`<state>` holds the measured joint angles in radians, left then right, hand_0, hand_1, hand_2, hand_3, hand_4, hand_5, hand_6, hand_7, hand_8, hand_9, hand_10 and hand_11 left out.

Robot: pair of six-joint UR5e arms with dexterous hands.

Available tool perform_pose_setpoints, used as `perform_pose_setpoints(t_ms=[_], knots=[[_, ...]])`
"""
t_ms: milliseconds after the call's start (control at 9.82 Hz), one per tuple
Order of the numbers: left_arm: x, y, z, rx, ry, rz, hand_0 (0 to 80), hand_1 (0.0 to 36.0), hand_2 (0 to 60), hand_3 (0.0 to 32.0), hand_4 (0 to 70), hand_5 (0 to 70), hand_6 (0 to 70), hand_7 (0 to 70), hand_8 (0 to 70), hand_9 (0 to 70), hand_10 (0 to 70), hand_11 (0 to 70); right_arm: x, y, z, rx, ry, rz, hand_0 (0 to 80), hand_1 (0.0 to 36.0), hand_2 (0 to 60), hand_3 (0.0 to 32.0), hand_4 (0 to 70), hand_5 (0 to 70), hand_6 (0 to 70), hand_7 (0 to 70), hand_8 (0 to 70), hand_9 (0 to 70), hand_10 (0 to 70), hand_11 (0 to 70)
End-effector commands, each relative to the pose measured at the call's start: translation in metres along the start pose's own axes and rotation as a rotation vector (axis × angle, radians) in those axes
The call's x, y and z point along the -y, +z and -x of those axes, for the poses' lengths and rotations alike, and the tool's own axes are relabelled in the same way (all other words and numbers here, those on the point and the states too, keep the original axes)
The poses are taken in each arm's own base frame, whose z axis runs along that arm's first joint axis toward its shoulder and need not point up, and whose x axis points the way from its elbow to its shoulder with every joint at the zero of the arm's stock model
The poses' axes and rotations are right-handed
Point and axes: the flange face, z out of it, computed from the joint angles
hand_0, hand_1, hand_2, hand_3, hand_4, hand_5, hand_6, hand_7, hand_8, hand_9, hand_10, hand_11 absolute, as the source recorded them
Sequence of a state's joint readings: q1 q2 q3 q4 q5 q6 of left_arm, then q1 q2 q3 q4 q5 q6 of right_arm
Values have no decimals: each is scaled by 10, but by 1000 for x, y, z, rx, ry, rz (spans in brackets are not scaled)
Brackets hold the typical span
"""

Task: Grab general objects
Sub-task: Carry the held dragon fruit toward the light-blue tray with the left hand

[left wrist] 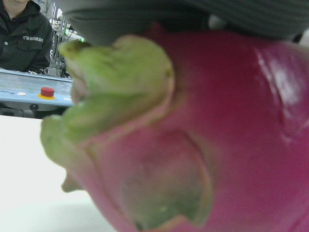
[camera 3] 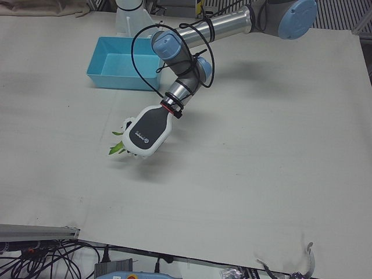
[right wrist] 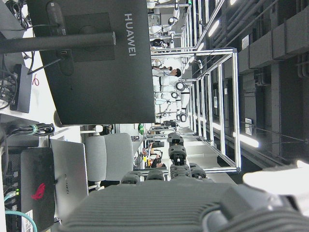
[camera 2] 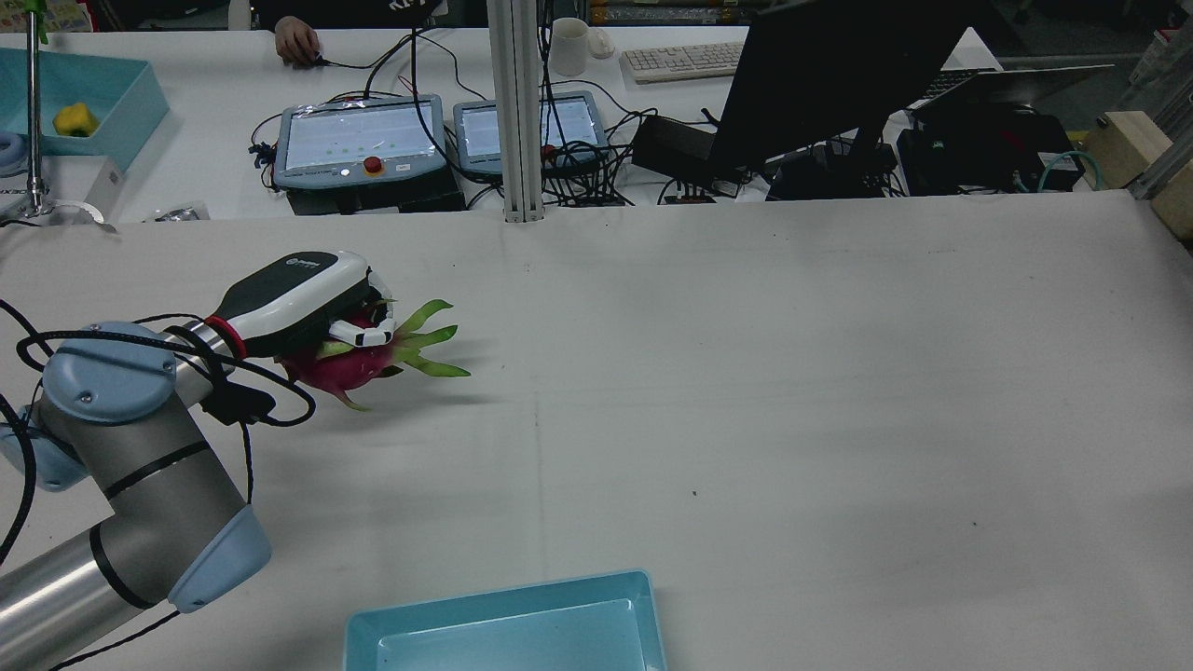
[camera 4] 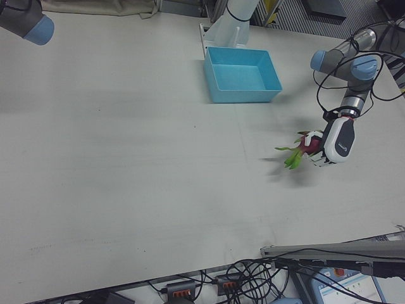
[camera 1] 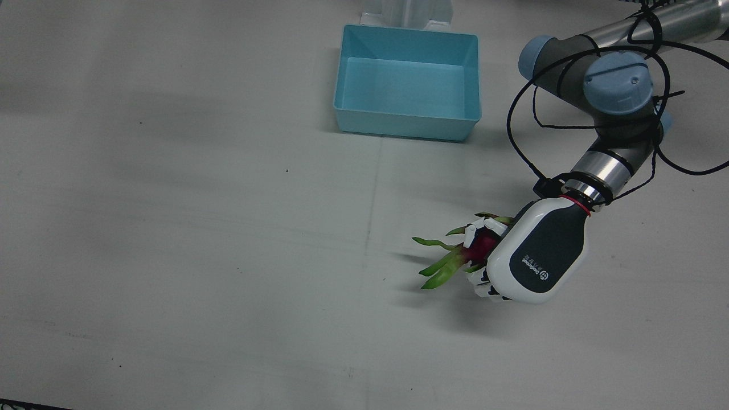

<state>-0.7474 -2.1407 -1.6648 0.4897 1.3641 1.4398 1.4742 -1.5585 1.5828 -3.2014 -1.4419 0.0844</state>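
Note:
A pink dragon fruit point(camera 1: 478, 246) with green leaf tips is in my left hand point(camera 1: 538, 256), whose fingers wrap around it from above. The fruit seems to hang slightly above the table, with its shadow offset beneath it. The same grasp shows in the rear view, with the hand point(camera 2: 294, 289) over the fruit point(camera 2: 340, 366), and in the right-front view point(camera 4: 308, 144). The fruit point(left wrist: 217, 135) fills the left hand view. My right hand point(right wrist: 159, 212) shows only as a grey edge in its own view, raised off the table; its fingers cannot be judged.
An empty light-blue bin point(camera 1: 407, 128) stands at the robot's side of the table, also in the rear view point(camera 2: 503, 606). Black cables loop around the left wrist point(camera 1: 592, 171). Monitors and control pendants point(camera 2: 359, 140) sit beyond the table's far edge.

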Motion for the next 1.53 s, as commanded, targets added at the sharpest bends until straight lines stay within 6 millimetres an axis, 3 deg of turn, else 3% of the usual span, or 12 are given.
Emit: perform_pose_setpoints(t_ms=[0,102,204,407,611,815,1120,1426], knots=[[59,7,-54,-8,-226,154,312,0,600,0,700,700,700,700,700,700,700,700,0,0,0,0,0,0,0,0,0,0,0,0,0,0,0,0,0,0],[76,7,-66,-34,-312,220,332,0,600,0,700,700,700,700,700,700,700,700,0,0,0,0,0,0,0,0,0,0,0,0,0,0,0,0,0,0],[80,6,-70,-52,-374,278,365,0,600,0,700,700,700,700,700,700,700,700,0,0,0,0,0,0,0,0,0,0,0,0,0,0,0,0,0,0],[72,3,-74,-43,-441,334,386,0,600,0,700,700,700,700,700,700,700,700,0,0,0,0,0,0,0,0,0,0,0,0,0,0,0,0,0,0],[48,-1,-83,-21,-539,490,411,0,600,0,700,700,700,700,700,700,700,700,0,0,0,0,0,0,0,0,0,0,0,0,0,0,0,0,0,0],[32,-22,-100,-10,-598,533,447,0,600,0,700,700,700,700,700,700,700,700,0,0,0,0,0,0,0,0,0,0,0,0,0,0,0,0,0,0],[1,-22,-102,31,-703,564,470,35,600,0,700,700,700,700,700,700,700,700,0,0,0,0,0,0,0,0,0,0,0,0,0,0,0,0,0,0],[-76,-24,-154,8,-764,634,479,62,600,0,700,700,700,700,700,700,700,700,0,0,0,0,0,0,0,0,0,0,0,0,0,0,0,0,0,0]])
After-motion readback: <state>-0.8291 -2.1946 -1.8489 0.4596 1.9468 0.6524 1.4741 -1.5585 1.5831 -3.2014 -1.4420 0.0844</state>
